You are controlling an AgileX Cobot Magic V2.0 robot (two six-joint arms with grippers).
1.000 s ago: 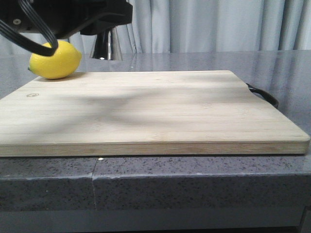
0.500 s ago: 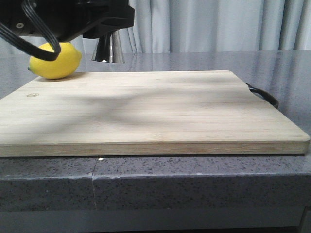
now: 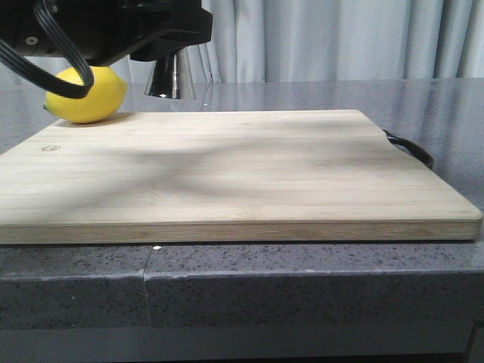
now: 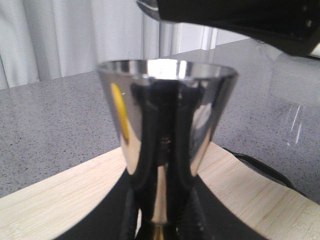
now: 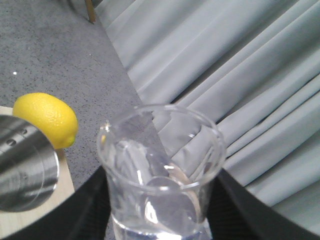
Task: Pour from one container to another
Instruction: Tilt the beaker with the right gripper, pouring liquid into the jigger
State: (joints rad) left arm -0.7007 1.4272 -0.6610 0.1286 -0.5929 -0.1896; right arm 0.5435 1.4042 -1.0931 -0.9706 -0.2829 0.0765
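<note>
My right pincer (image 5: 160,220) pinches the glass beaker (image 5: 160,170), clear liquid low inside. Beside and below it my left pincer (image 4: 160,220) grips the steel jigger (image 4: 165,125) at its waist; its bowl looks empty. A lemon (image 5: 46,120) lies just beyond the jigger.

The tall steel hourglass jigger (image 4: 165,120) is polished to a mirror, its cone reflecting yellow and black shapes. The small clear glass beaker (image 5: 160,175) is smooth, glossy and transparent. The pale wooden cutting board (image 3: 227,170) is matt, with fine straight grain. The yellow lemon (image 3: 87,94) has finely pitted, slightly shiny skin. The grey bench (image 3: 302,287) looks like speckled stone. Behind hangs soft, matt, pale grey cloth curtain (image 5: 240,75), folded.
</note>
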